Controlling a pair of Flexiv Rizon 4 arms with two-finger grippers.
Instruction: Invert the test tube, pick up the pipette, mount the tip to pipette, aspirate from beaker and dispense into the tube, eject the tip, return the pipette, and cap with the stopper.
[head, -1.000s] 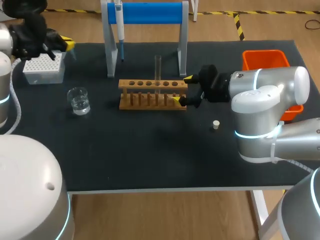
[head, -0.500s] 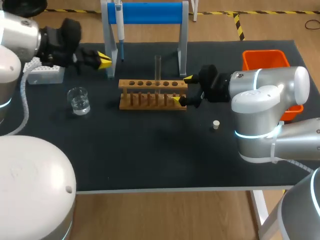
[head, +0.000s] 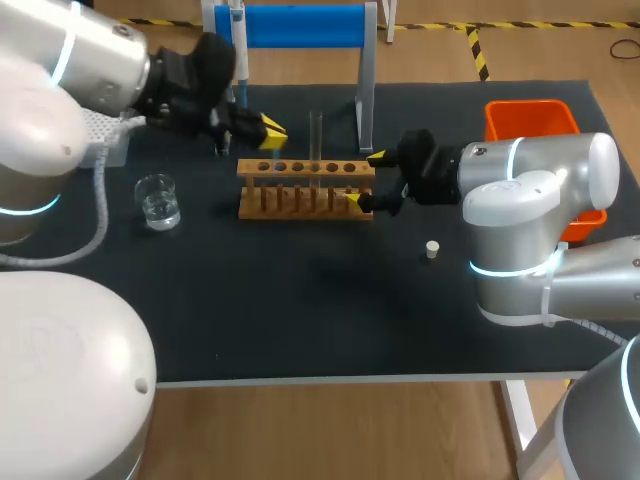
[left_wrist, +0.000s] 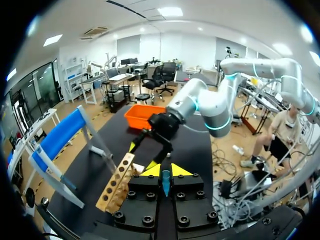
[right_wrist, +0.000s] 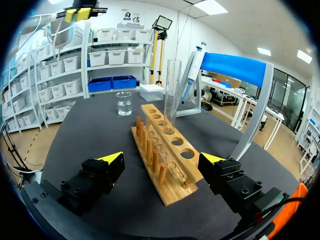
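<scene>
Centre of the black table (head: 300, 320): light wooden test-tube rack (head: 305, 187), with one clear glass test tube (head: 315, 135) upright in a middle hole. Any lettering on the white-and-blue pipette (head: 238, 45) is too small to read; it hangs on the blue-barred stand (head: 300, 25) behind the rack.

Head view only: small pale stopper (head: 432, 249) lying on the table near the right arm, apart from the rack. Head and right wrist views both show the small clear glass beaker (head: 157, 200) holding liquid, off the rack's far end from the right gripper. Left wrist view adds the orange plastic bin (left_wrist: 145, 112) beyond the rack.

Right gripper (head: 365, 178): fingers wide apart, straddling the rack's end. The wrist view shows a gap on each side, so no grip.

Left gripper (head: 268, 130): above the rack's opposite end, near the stand. Yellow tips nearly together. A thin teal sliver sits in the slot between them; can't tell what it is.
</scene>
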